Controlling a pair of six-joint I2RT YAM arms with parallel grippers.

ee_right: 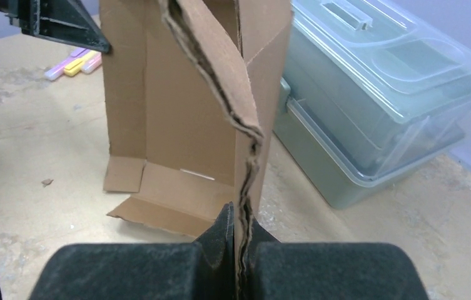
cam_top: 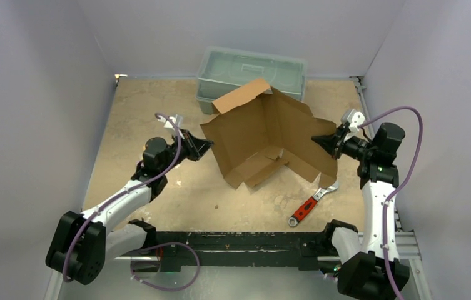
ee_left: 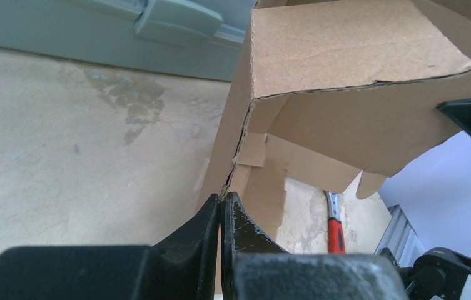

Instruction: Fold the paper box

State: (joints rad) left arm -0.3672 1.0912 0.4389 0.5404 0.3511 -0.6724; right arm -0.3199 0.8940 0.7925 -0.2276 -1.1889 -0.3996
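Mid-fold: our left claw [cam_top: 205,147] pinches an edge of the paper box [cam_top: 264,131], and our right claw [cam_top: 317,139] clamps the panel rising ahead of it. Next, we reckon, both walls must swing inward.

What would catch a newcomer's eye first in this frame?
The half-folded paper box rises at centre, pinched at opposite edges by the left gripper and right gripper. Behind it sits a grey-green plastic toolbox; a red-handled wrench lies in front, toward the right.

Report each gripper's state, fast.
Left gripper: closed, pinching the paper box at its edge.
Right gripper: closed, pinching the paper box at the opposite edge.
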